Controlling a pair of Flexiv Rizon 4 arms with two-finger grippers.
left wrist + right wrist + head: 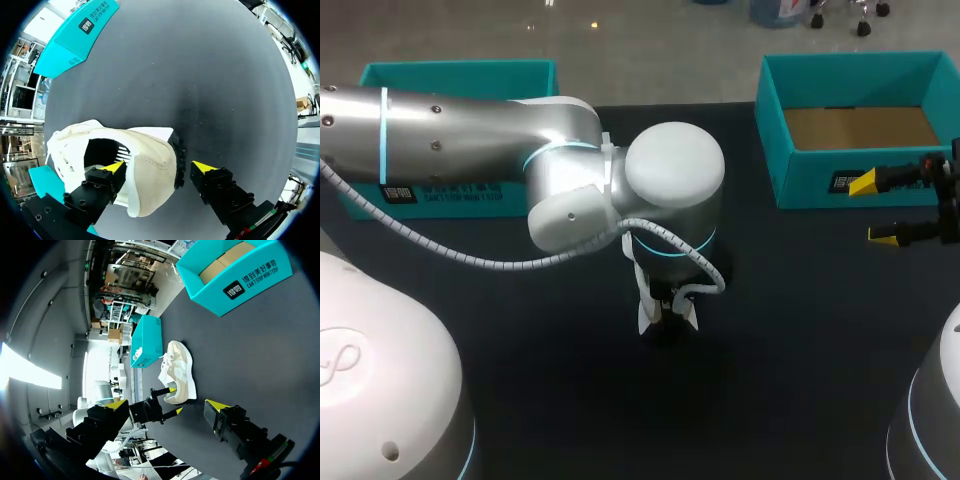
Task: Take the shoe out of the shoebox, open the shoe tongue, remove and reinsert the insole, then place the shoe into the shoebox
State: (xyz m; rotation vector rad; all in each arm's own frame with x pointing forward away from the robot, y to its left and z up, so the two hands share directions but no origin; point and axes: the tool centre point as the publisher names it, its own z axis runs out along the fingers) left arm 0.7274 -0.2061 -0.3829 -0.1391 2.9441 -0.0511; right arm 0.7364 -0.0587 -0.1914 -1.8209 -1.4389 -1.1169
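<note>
A black, matte table [570,400] fills nearly all of the head view, and its far edge runs straight across at the back. In the left wrist view the same surface looks dark grey and finely speckled, with a soft, darker shadow patch [192,107] near its middle. The light on it is even and soft.

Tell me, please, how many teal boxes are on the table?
2: the open shoebox at the far right; the other box at the far left, partly behind the left arm.
</note>
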